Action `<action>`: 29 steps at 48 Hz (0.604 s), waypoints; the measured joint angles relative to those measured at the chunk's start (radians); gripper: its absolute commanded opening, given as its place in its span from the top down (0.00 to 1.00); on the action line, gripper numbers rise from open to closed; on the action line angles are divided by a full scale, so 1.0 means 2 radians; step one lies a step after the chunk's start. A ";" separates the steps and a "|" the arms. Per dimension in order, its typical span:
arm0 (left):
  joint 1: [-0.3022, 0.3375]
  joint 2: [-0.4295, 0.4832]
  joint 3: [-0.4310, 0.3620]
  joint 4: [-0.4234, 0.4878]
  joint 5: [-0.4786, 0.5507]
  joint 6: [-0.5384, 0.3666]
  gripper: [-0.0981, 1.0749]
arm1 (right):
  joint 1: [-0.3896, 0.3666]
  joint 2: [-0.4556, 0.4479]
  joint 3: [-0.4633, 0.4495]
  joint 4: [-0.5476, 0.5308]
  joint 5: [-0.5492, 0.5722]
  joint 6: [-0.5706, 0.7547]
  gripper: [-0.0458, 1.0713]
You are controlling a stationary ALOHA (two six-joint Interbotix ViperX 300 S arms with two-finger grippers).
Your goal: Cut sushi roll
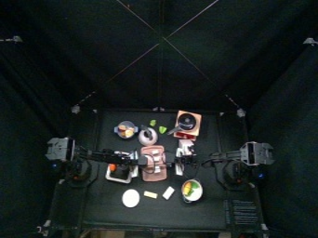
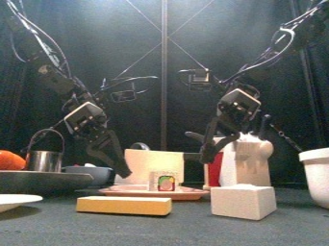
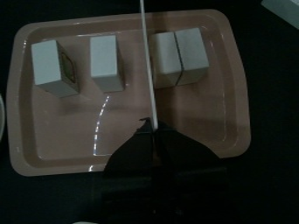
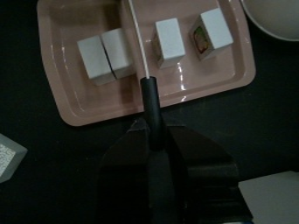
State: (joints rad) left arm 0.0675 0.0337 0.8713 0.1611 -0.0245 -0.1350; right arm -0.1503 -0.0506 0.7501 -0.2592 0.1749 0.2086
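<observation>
A pink tray [image 3: 35, 131] holds several white sushi pieces [image 3: 105, 61]: two apart, two side by side. My left gripper [image 3: 152, 131] hangs above the tray's near rim, shut on a thin blade [image 3: 145, 61] seen edge-on over the gap between the single pieces and the pair. My right gripper [image 4: 149, 127] is shut on a black-handled knife [image 4: 149, 96], its blade over the same gap among the pieces [image 4: 170, 39] on the tray [image 4: 82, 109]. In the top view both arms meet over the tray [image 1: 154, 173]. The front view shows a cut piece [image 2: 164, 181].
A yellow block [image 2: 123, 205] and a white block [image 2: 243, 201] lie in front of the tray. A white bowl [image 2: 317, 173] stands at the right; a metal cup [image 2: 45, 159], an orange thing [image 2: 11, 160] and a white plate [image 2: 15, 202] at the left. A bowl [image 1: 187, 121] stands behind.
</observation>
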 measured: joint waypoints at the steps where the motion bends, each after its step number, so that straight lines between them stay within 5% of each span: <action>1: 0.002 -0.001 0.000 -0.001 0.000 0.001 0.58 | -0.002 -0.002 0.000 0.000 -0.002 0.001 0.69; 29: 0.002 -0.022 -0.001 -0.001 0.002 -0.002 0.58 | -0.006 -0.018 0.001 0.002 -0.020 0.001 0.69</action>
State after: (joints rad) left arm 0.0706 -0.0107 0.8698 0.1595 -0.0199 -0.1381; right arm -0.1626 -0.0874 0.7517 -0.2562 0.1350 0.2102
